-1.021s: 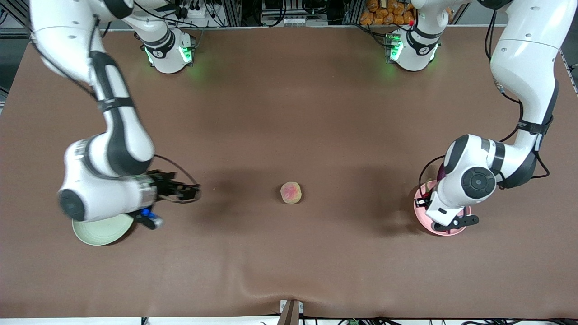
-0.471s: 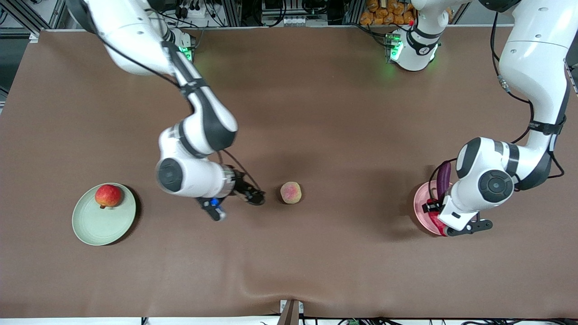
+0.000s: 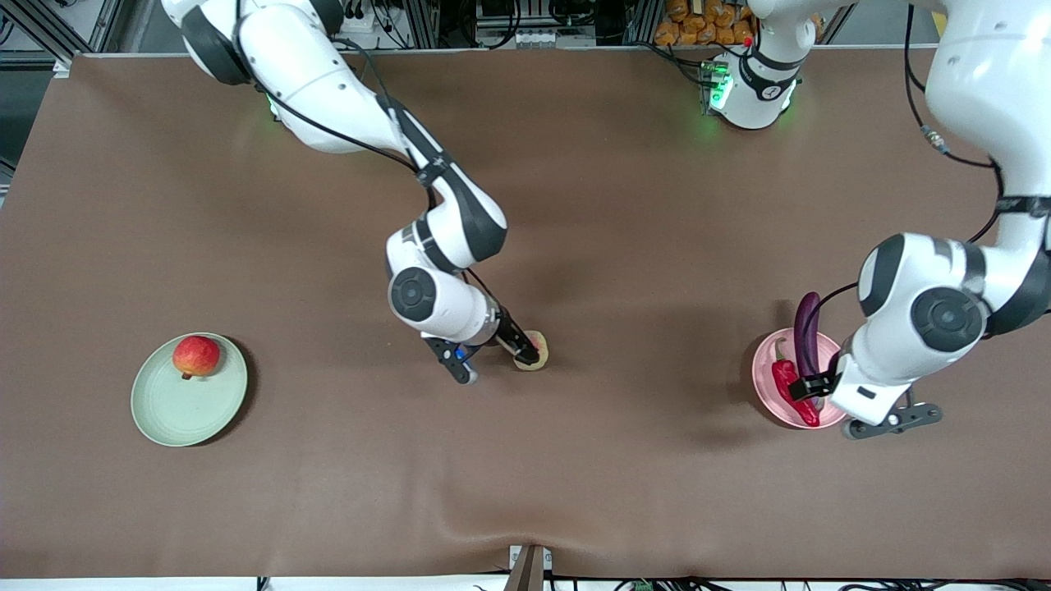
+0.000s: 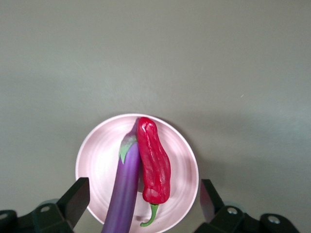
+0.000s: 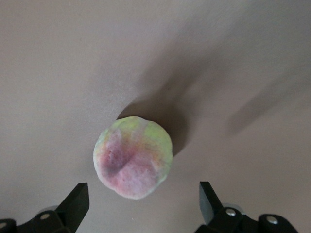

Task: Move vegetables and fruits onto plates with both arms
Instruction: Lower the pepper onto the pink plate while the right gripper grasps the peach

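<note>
The pink-and-yellow-green peach (image 3: pixel 539 355) lies mid-table; in the right wrist view the peach (image 5: pixel 133 158) sits just ahead of the spread fingers. My right gripper (image 3: pixel 522 350) (image 5: pixel 142 196) is open and low over it, touching nothing. The pale pink plate (image 3: pixel 768 392) (image 4: pixel 99 160) at the left arm's end holds the purple eggplant (image 3: pixel 808 327) (image 4: pixel 125 189) and the red chili (image 3: pixel 793 386) (image 4: pixel 153 162) side by side. My left gripper (image 3: pixel 817 384) (image 4: pixel 143 199) is open and empty above that plate. The red apple (image 3: pixel 196 355) sits on the pale green plate (image 3: pixel 176 410).
The brown table cover (image 3: pixel 525 205) has a raised wrinkle at its edge nearest the front camera (image 3: pixel 460 513). The eggplant's end overhangs the pink plate's rim toward the robots' bases.
My right arm swung from the green plate across to the peach, leaving the apple on the plate. My left arm rose higher over the pink plate, uncovering eggplant and chili.
</note>
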